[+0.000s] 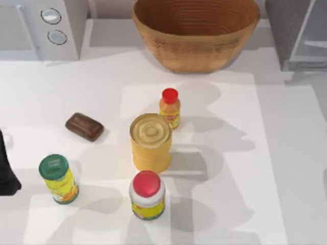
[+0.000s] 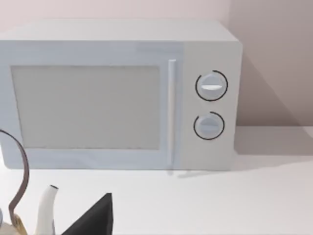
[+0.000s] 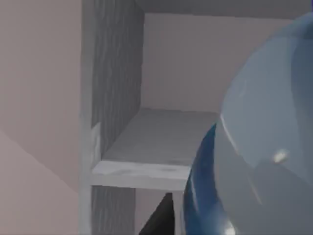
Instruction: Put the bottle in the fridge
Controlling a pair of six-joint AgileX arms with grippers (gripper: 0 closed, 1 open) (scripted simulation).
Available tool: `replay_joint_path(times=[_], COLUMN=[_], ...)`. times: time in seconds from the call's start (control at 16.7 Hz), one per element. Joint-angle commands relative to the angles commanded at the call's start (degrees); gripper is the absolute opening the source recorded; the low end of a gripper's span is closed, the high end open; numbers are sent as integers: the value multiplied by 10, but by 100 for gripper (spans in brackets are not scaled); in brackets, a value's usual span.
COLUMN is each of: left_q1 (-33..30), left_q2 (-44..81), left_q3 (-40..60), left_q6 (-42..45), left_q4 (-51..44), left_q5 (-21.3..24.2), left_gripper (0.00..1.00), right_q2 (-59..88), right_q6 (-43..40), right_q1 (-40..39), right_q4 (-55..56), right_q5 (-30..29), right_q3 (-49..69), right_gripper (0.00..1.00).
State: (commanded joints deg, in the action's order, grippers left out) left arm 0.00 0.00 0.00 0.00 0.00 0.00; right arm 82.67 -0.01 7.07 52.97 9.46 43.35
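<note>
Right wrist view puts you close against the bottle, its clear body and blue label band at the frame's right, with the fridge open beside it, grey wall and pale shelf at centre. You cannot tell how that claw stands. Top view shows the fridge at upper right, the microwave upper left, your left arm parked at the left edge.

White table under soft light; plain beige wall behind.
</note>
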Motion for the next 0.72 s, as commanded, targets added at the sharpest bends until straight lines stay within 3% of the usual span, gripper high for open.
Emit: replay_joint_path(times=[0.42,0.72], left_q1=[0,0], left_q2=[0,0], left_q3=[0,0], left_q6=[0,0], left_q4=[0,0], left_q5=[0,0], left_gripper=[100,100], right_q2=[291,381], right_q6=[3,7], right_q1=[65,89], right_q4=[108,115], right_q5=[39,52], right_q3=[113,130], right_gripper=[1,1])
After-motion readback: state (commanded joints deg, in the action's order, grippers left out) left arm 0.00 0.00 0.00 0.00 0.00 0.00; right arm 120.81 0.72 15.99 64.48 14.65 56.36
